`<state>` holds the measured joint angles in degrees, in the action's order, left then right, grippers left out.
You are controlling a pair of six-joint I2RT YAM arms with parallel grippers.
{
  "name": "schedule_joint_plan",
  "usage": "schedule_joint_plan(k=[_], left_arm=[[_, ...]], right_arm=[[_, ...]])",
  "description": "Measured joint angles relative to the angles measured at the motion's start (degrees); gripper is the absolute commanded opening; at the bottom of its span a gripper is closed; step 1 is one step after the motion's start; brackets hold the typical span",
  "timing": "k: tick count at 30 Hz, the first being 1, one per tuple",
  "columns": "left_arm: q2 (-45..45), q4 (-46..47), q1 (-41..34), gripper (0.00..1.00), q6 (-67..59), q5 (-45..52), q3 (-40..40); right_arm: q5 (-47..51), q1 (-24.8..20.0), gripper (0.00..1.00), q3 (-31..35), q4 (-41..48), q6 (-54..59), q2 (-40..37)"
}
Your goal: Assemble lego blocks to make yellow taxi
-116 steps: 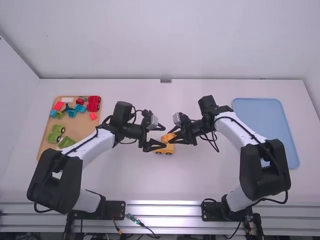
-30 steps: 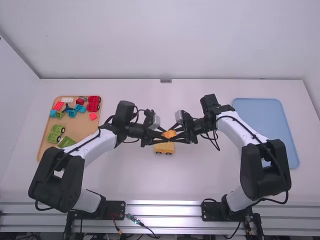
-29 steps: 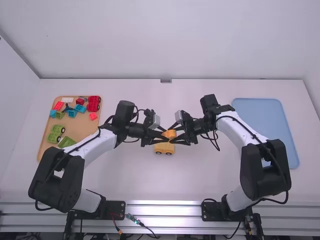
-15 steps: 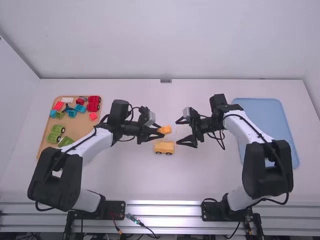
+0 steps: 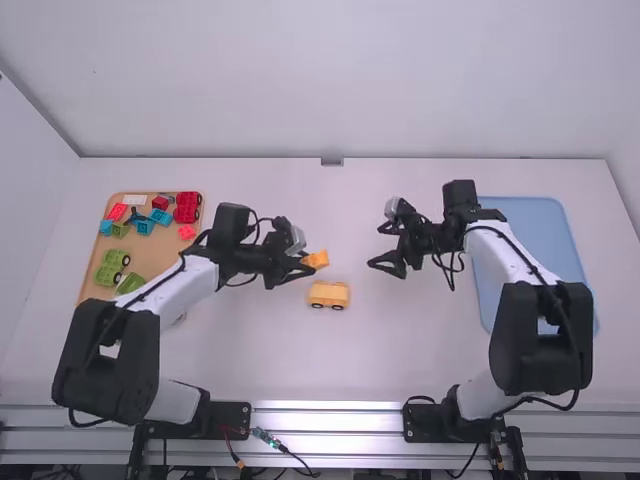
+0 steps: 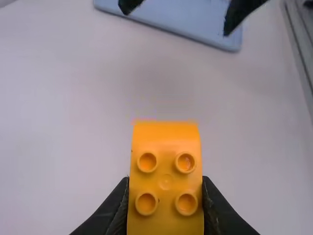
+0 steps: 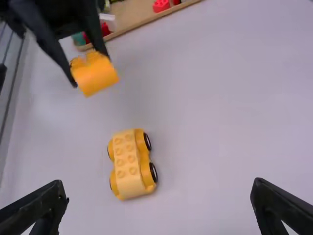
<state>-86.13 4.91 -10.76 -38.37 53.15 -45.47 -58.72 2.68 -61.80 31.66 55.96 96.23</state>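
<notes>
The left tool [image 6: 166, 196] grips the orange block [image 5: 316, 259], held off the surface [image 5: 250, 350]. The yellow car [image 5: 329, 294] sits on it, slightly right of the block and closer to the robot's bases, long axis running left to right; the left tool is nearer. Farther right, the right tool [image 5: 376, 246] stands wide and empty. Seating the block would likely mean bringing it baseward, across that axis

The toy car [image 5: 328, 294] sits on the desk [image 5: 250, 360], near the middle. One block [image 5: 316, 260] is in the left pincer [image 5: 299, 268], a bit behind the toy car. The first tray [image 5: 152, 270] lies on the left side, with lots of small toys [image 5: 188, 207] in it, most at the back. The second tray [image 5: 545, 230] lies on the right. The right pincer [image 5: 376, 247] is between it and the toy car.
</notes>
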Motion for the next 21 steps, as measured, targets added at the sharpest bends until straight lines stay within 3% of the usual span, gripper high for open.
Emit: schedule_joint_plan(k=[4, 9, 12, 15, 18, 21], left_arm=[[2.5, 3.3, 0.0, 0.02, -2.8, -1.4, 0.0], [3.8, 7.4, 0.0, 0.02, -7.7, -2.1, 0.0], [3.9, 8.6, 0.0, 0.02, -11.4, -2.0, 0.0], [3.8, 8.5, 0.0, 0.01, -12.8, -1.5, 0.0], [3.8, 8.6, 0.0, 0.02, -13.6, -1.4, 0.0], [3.8, 8.8, -0.5, 0.02, -14.4, -2.2, 0.0]], right_arm=[[-3.6, 2.2, 0.99, 5.8, -11.2, 2.2, 0.0], [-3.6, 6.2, 0.99, 18.4, -35.6, -3.9, 0.0], [0.2, 9.9, 0.99, 28.3, -56.0, -9.2, 0.0], [5.6, 12.8, 0.99, 35.1, -69.1, -14.3, 0.0], [10.2, 15.3, 0.99, 39.3, -76.3, -20.5, 0.0], [13.5, 16.9, 0.99, 41.7, -76.0, -24.8, 0.0]])
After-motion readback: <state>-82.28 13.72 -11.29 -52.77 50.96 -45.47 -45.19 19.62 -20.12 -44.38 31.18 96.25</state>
